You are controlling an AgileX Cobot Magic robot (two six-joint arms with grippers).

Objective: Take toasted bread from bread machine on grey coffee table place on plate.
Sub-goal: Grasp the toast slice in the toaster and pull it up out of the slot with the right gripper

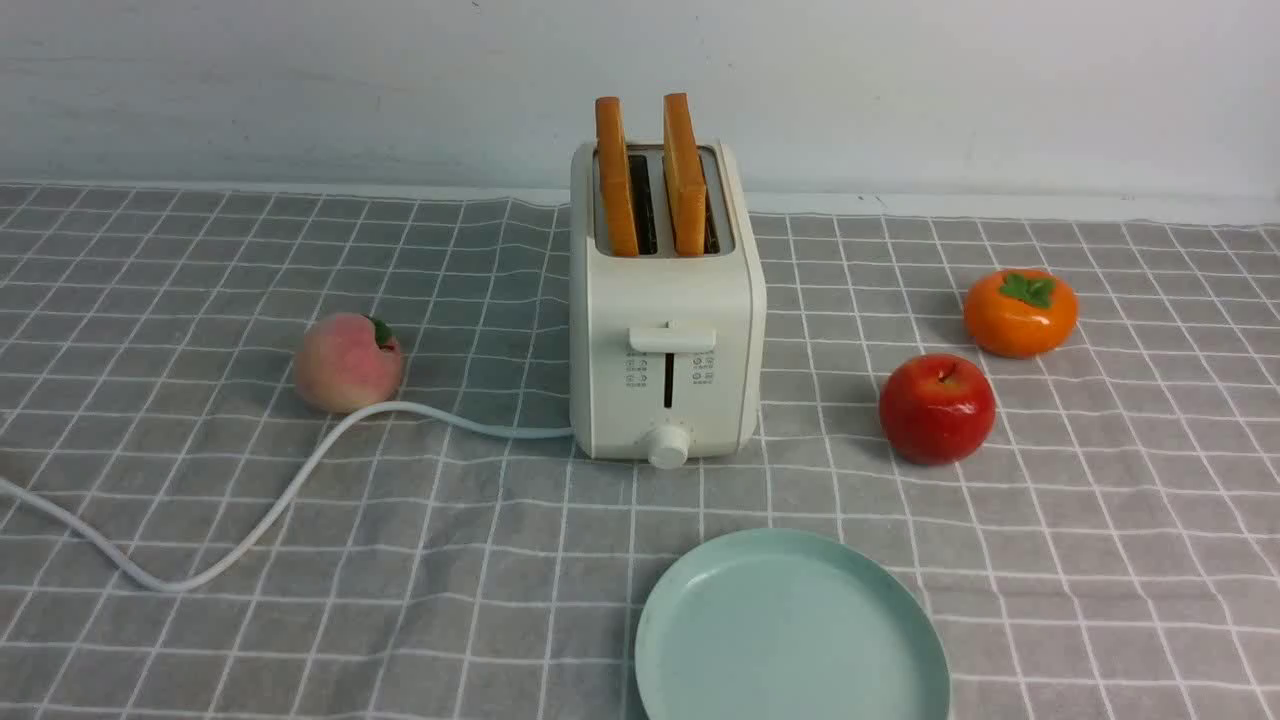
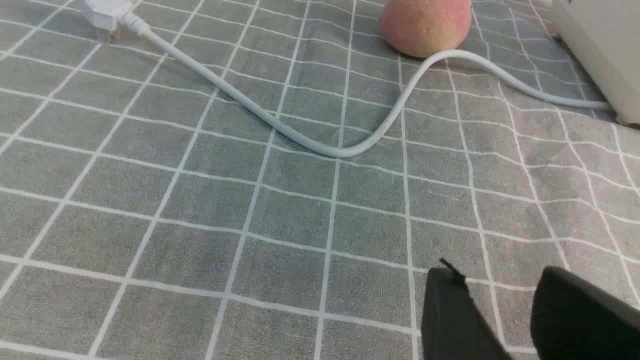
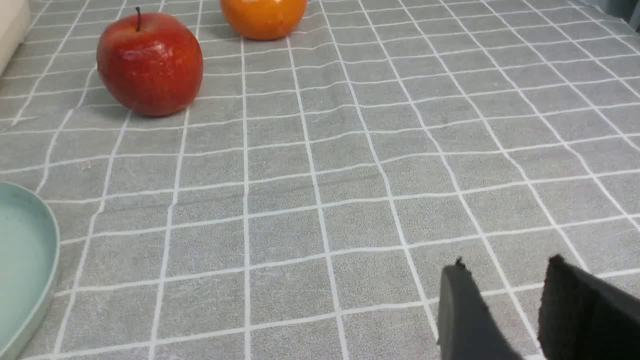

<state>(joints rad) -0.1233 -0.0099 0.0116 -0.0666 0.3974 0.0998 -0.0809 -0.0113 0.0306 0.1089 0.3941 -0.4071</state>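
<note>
The toasted bread (image 1: 684, 172) stands upright as two slices, one in each slot of the bread machine (image 1: 665, 330), with the upper halves sticking out above the slots. The bread machine sits toward the far edge of the grey coffee table (image 1: 1100, 520), about midway along it, with its lever and knob facing the near edge. The plate (image 1: 790, 630) lies at the near edge, in front of the machine and slightly to the right, with nothing on it. A white cord (image 1: 300, 480) leaves the machine's lower left side, brushes a peach (image 1: 348, 362) and curves off toward the left edge; its plug (image 2: 102, 12) lies on the cloth. On the right sit a red apple (image 1: 937, 408) and, nearer the far edge, a persimmon (image 1: 1020, 313). The left gripper (image 2: 495, 272) is over bare cloth near the cord's bend, its jaws parted and empty. The right gripper (image 3: 505, 265) is over bare cloth between the plate and the right edge, likewise parted and holding nothing.
</note>
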